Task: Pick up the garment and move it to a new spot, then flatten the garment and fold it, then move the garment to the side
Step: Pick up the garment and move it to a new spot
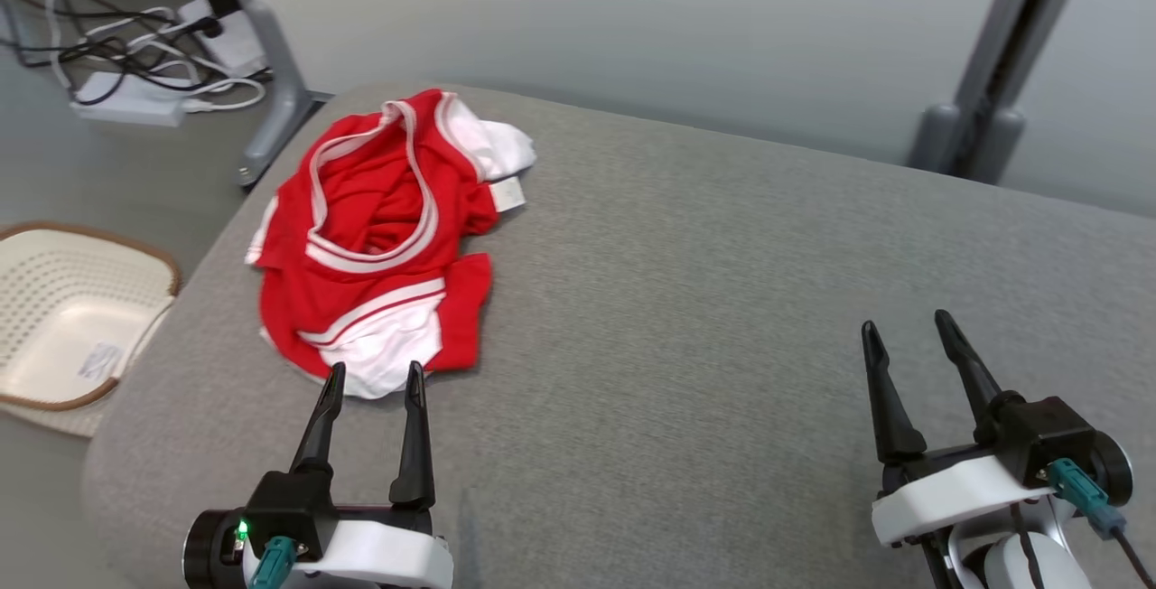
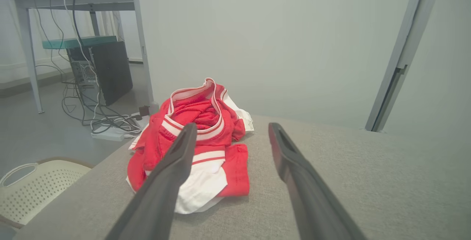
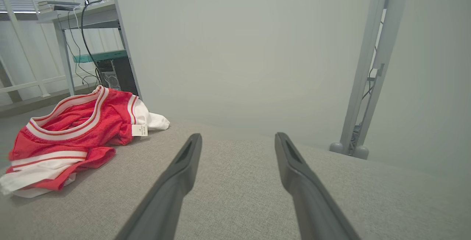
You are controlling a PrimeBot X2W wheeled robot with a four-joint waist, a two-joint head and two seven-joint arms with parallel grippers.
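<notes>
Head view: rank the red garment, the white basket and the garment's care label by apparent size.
1. red garment
2. white basket, cut off at the frame edge, true size unsure
3. care label

You can read nothing: the white tag (image 3: pixel 139 130) on the garment (image 3: pixel 92 122) and the sticker (image 1: pixel 99 359) in the basket (image 1: pixel 54 277) bear print too small.

Basket (image 1: pixel 54 286) partly beyond left edge

Matt cloth on rough weave
Crumpled red-and-white cloth garment (image 1: pixel 370 237): soft, matt, lying on a grey padded surface (image 1: pixel 722 300) of coarse woven fabric. Left of that surface, a cream perforated basket (image 1: pixel 54 282): smooth moulded plastic.
</notes>
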